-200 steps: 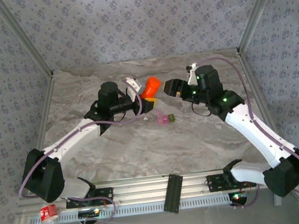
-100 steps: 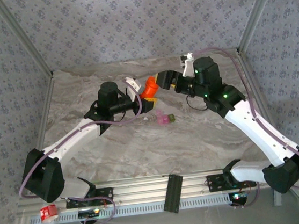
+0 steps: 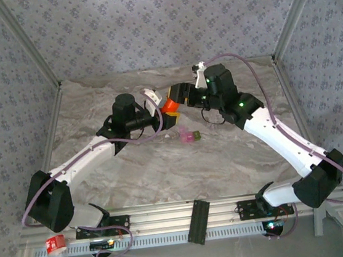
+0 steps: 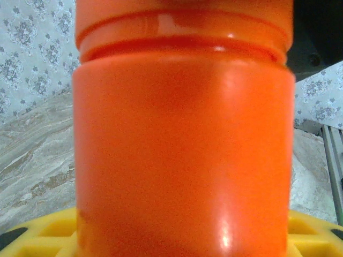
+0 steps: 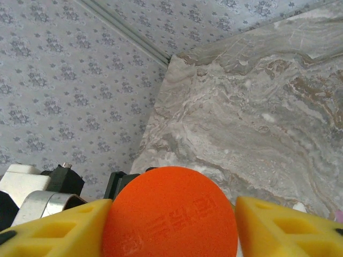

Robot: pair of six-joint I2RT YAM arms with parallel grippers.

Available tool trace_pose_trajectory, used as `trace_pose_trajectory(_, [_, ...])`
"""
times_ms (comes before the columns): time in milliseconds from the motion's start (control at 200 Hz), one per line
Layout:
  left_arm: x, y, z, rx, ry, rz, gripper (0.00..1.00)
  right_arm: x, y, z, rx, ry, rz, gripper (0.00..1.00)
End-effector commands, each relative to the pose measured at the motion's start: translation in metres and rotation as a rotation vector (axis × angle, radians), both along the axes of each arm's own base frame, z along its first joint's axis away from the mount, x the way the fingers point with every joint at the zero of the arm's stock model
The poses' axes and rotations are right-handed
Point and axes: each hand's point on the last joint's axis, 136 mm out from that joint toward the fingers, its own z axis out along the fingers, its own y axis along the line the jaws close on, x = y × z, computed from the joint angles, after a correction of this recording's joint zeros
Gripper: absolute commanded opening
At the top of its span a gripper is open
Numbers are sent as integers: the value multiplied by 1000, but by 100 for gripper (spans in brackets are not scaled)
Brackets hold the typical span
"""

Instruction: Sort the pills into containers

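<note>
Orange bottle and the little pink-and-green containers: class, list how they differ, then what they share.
The orange bottle is round and one opaque colour; the containers are two joined boxes, pink and green. The orange bottle is gripped, tilted, by the left fingers; the containers lie free on the table. Both are small and close together, mid-table.

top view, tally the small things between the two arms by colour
orange bottle: 1
pink compartment: 1
green compartment: 1
white thing: 1
total: 4
</note>
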Motion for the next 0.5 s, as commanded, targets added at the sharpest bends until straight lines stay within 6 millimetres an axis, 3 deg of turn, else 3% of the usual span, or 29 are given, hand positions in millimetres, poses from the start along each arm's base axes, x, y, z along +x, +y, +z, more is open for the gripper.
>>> trace_pose_trajectory(0, [0,-4,35,-65,-76,-24,0,1,2,22,27,-65,7,53])
trace_pose_trajectory(255, [0,-5,35,-66,-78,-25,0,6,-9,17,0,-179,84,33])
trace_pose_trajectory(345, [0,-4,35,-67,-78,-23,0,5,-12,28,47,-304,171,33])
trace_pose_trajectory(430, [0,-4,33,-65,-74,-19,0,-10,-10,47,63,-457,304,34])
trace_pose_trajectory(495, [0,-4,32,-66,-71,-20,0,-18,-10,46,49,-498,374,34])
